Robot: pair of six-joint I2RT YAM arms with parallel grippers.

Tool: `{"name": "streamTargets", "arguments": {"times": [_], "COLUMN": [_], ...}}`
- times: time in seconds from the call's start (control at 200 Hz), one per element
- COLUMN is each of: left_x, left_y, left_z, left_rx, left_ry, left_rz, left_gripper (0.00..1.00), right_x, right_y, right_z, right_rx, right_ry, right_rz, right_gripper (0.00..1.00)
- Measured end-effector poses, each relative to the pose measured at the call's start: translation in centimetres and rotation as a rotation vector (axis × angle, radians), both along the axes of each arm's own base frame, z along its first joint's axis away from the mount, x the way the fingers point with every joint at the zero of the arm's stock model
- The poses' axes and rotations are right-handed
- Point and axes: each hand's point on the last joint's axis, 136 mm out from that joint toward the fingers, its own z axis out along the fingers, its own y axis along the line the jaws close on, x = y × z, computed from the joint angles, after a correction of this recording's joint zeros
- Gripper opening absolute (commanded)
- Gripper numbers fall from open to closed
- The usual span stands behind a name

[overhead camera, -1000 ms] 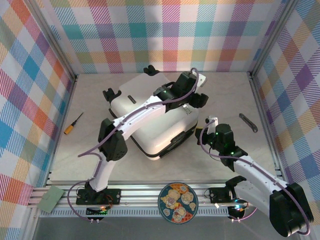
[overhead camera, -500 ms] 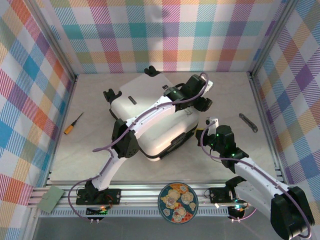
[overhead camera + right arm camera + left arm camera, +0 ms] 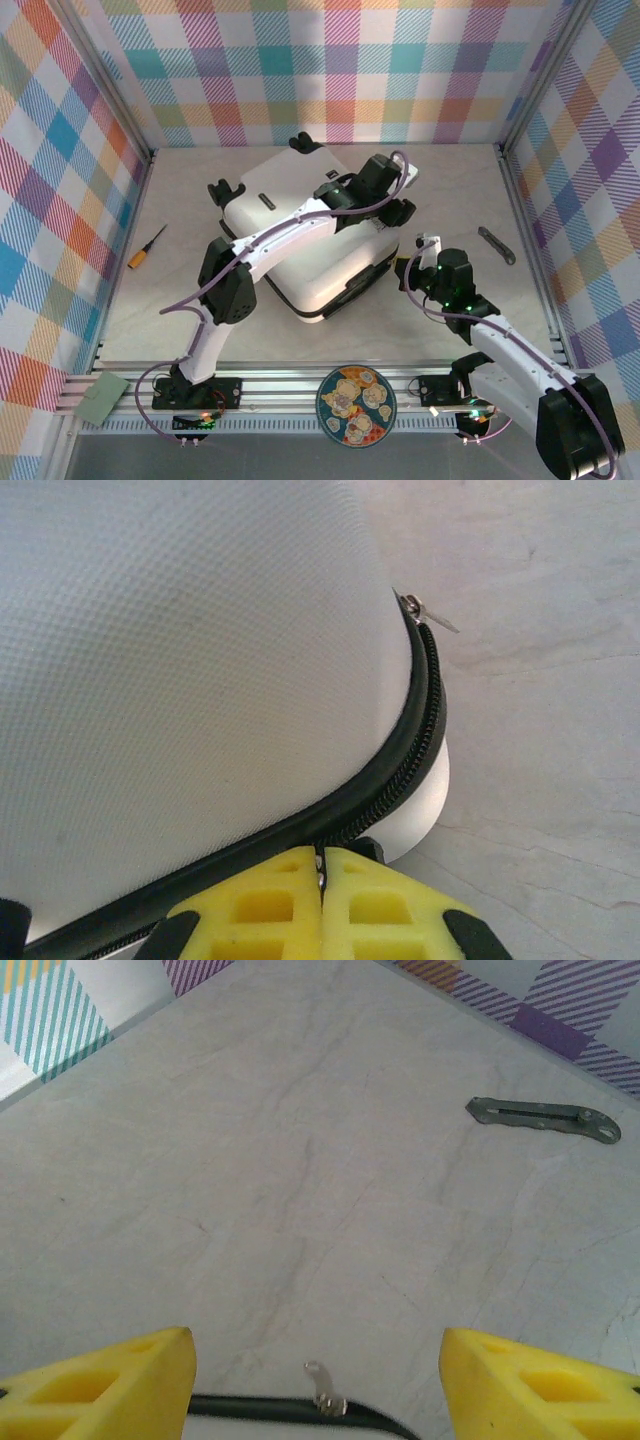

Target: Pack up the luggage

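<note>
The luggage (image 3: 300,235) is a white hard-shell suitcase lying closed in the middle of the table. My left gripper (image 3: 398,208) hovers over its right edge. In the left wrist view the left gripper (image 3: 315,1385) is open, its yellow fingers (image 3: 110,1385) wide apart, and a small metal zipper pull (image 3: 322,1392) stands on the black zipper band (image 3: 250,1407) between them. My right gripper (image 3: 408,268) is at the luggage's near right corner. In the right wrist view the right gripper (image 3: 320,870) is shut on a second zipper pull against the luggage shell (image 3: 180,660).
A grey utility knife (image 3: 496,244) lies on the table right of the luggage. An orange-handled screwdriver (image 3: 146,246) lies at the left. A patterned plate (image 3: 356,405) and a green card (image 3: 103,397) sit on the front rail. Plaid walls enclose the table.
The left arm swung a little right along the luggage's edge and back, and its jaws have narrowed somewhat. The right gripper stayed shut at the corner, shifting only slightly.
</note>
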Motion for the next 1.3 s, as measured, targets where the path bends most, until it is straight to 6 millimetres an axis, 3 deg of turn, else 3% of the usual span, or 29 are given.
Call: {"name": "streamTargets", "arguments": {"times": [0.235,0.515,0.785,1.3], "left_x": [-0.2,1.0,2.4,2.1], "left_y": [0.2,0.7,-0.5,-0.7], "left_z": [0.5,0.3,-0.6,-1.1], "left_rx": [-0.023,0.04,0.121,0.139], "left_ry": [-0.033,-0.049,-0.033,-0.036], "left_rz": [-0.007,0.044,0.031,-0.002], "left_gripper": [0.64,0.68,0.68,0.62], "right_x": [0.7,0.7,0.9,1.6], "right_y": [-1.7,-1.6,-1.5,-2.0], "right_z": [0.0,0.1,0.1,0.0], "right_rx": [0.017,0.034,0.055,0.047], "right_ry": [0.01,0.017,0.022,0.074], "right_rz": [-0.06,-0.06,-0.051,-0.088], "right_gripper": [0.0,0.0,0.0,0.0]}}
